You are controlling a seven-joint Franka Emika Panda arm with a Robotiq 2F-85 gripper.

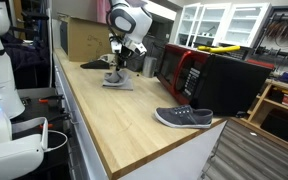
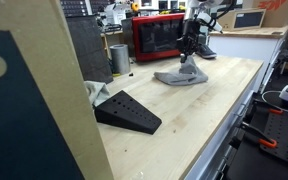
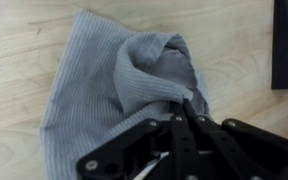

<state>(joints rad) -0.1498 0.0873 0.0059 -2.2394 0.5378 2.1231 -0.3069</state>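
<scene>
We see the tool (image 3: pixel 187 100) clamped on a raised fold of the grey cloth (image 3: pixel 94 90), which lies on the table (image 3: pixel 14 40) right under it, its bulk spreading out ahead.

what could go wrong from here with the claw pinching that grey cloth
1. The claw is shut on just a small raised fold of the grey cloth, so the fabric may slip free if it is lifted.
2. Most of the cloth lies spread on the table; a pull might drag or bunch it rather than raise it cleanly.
3. The red microwave stands close beside the arm, so a wide swing risks a bump.
</scene>
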